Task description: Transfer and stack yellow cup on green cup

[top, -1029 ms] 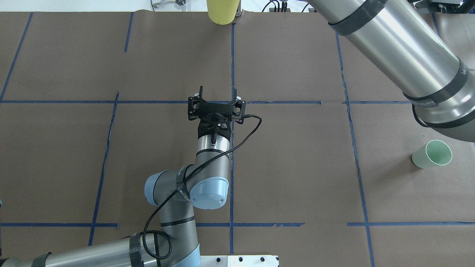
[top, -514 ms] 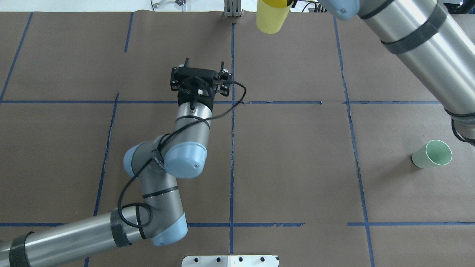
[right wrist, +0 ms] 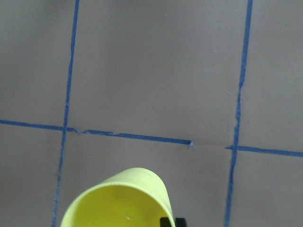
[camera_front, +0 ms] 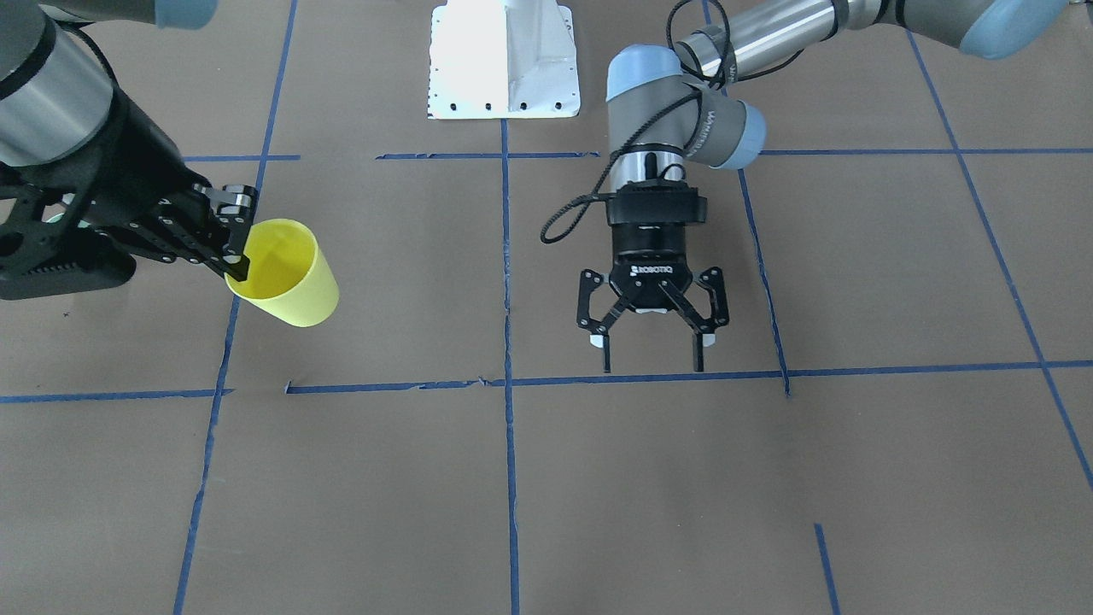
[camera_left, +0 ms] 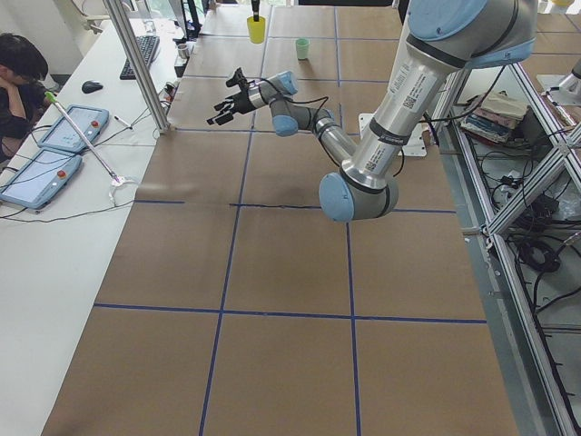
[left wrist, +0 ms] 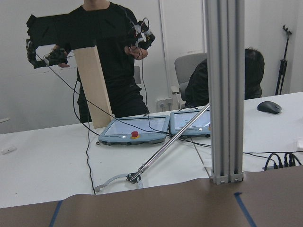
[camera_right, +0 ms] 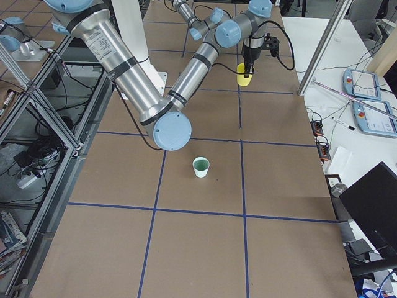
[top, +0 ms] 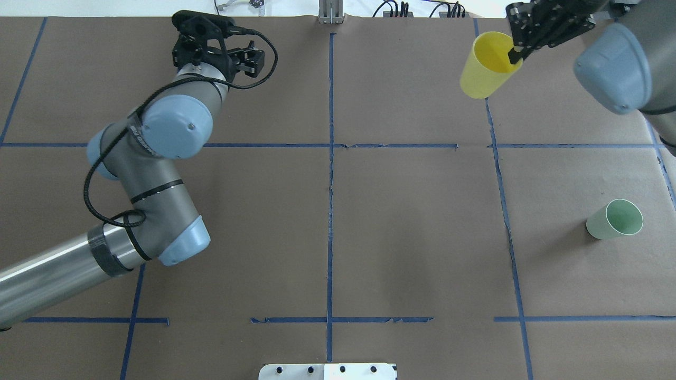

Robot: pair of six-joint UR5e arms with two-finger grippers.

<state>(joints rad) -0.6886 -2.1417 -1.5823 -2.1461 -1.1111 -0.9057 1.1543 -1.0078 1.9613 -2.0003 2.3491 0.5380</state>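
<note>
The yellow cup (top: 481, 71) hangs tilted in the air over the far right part of the table. My right gripper (top: 515, 51) is shut on its rim, one finger inside and one outside. The cup also shows in the front-facing view (camera_front: 289, 275), held by the right gripper (camera_front: 237, 258), and at the bottom of the right wrist view (right wrist: 120, 203). The green cup (top: 615, 219) stands upright on the brown paper at the right, nearer the robot, apart from both grippers; it also shows in the exterior right view (camera_right: 200, 166). My left gripper (camera_front: 652, 363) is open and empty over the far left part.
Blue tape lines grid the brown paper. The white robot base plate (top: 327, 371) sits at the near edge. An aluminium post (top: 330, 10) stands at the far edge. Beyond it is a white desk (camera_left: 54, 191) with tablets and two people, one standing and one seated.
My right gripper has carried the yellow cup rightward along the far edge, from the middle to the far right. My left arm has swung left and farther away, gripper still open.
</note>
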